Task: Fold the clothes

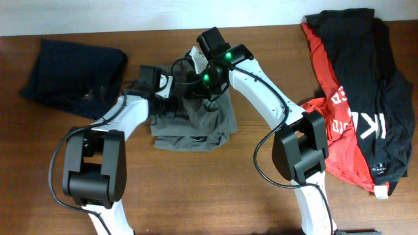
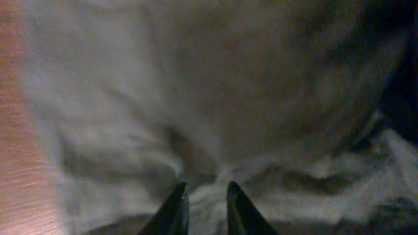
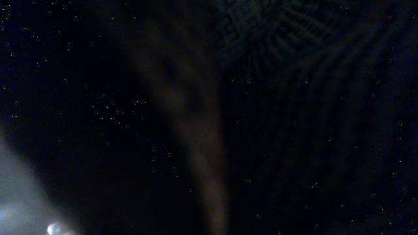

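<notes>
Near-centre desk (image 1: 196, 196) lies open; shorts (image 1: 196, 134) mid-desk, navy garment (image 1: 72, 78) far left, T-shirts (image 1: 356, 98) right obstruct.

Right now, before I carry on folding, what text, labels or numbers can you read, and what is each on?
"K": the clearest large white letter, on the black T-shirt; the rest, there and on the red one, is creased and partly covered, so hard to read.
Small white print on the black T-shirt, near its lower edge: too small to read.
Shorts, navy garment: no text visible.
Wrist views: none.
</notes>
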`<action>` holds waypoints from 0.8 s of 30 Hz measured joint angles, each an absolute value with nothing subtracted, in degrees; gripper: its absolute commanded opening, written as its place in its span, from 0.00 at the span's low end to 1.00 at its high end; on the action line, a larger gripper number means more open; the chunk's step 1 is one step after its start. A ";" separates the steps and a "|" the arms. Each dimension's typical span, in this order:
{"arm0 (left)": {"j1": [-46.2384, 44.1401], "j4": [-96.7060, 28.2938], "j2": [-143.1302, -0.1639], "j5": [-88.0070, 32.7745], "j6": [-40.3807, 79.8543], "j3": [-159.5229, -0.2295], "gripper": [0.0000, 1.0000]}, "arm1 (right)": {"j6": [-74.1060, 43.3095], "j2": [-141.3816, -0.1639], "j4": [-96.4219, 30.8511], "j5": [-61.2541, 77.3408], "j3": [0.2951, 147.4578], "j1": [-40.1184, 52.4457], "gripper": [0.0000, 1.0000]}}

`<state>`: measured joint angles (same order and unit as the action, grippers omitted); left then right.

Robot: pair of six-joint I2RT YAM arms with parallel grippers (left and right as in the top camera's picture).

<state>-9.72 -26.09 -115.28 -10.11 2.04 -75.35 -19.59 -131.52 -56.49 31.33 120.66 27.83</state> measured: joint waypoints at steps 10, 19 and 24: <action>-3.44 -35.66 -106.69 -10.07 2.61 -84.73 0.58 | -20.18 -131.52 -55.18 30.83 120.66 27.79 0.04; 5.26 -36.01 -99.53 -10.07 5.34 -86.04 0.58 | -21.63 -131.52 -50.37 29.02 120.66 28.69 0.70; 7.03 -37.21 -99.31 -10.09 6.09 -86.06 0.58 | -21.71 -131.52 -49.19 28.27 120.66 31.31 0.81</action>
<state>7.03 -37.21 -99.31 -10.09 6.09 -86.06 -21.71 -131.52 -49.19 28.27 120.66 31.31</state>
